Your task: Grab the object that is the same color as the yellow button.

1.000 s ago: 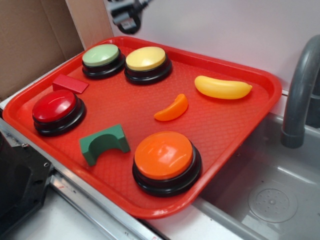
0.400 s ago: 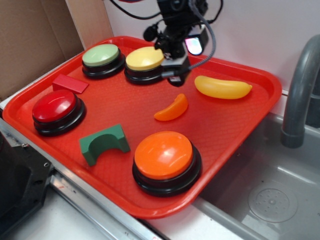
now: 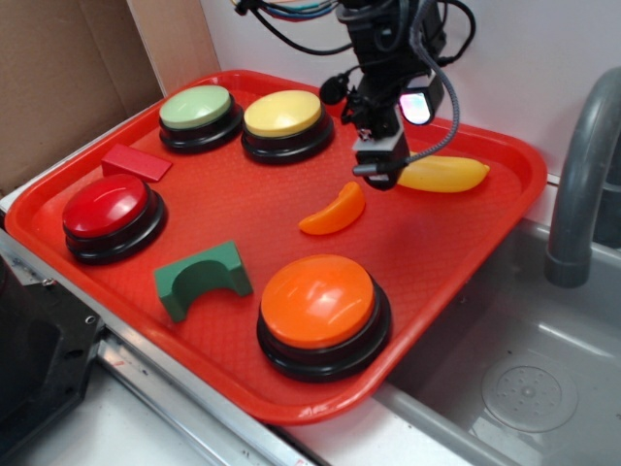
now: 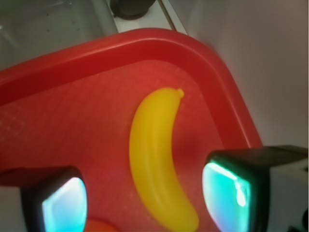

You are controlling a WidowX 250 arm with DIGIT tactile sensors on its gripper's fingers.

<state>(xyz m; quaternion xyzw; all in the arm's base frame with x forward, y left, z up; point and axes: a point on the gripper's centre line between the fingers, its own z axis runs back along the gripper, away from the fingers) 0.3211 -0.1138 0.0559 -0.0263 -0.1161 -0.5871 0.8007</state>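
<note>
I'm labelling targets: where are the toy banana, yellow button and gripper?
toy banana (image 4: 157, 159), wrist view, mid-body.
yellow button (image 3: 282, 113), exterior view, dome top.
gripper (image 4: 140, 195), wrist view, between open fingertips.

The exterior view looked down at an angle from the front, taking in the whole red tray (image 3: 505, 209). The wrist view sat close above the tray's (image 4: 72, 67) corner, facing down. Both views shared the yellow banana (image 3: 448, 174) (image 4: 157, 154).
</note>
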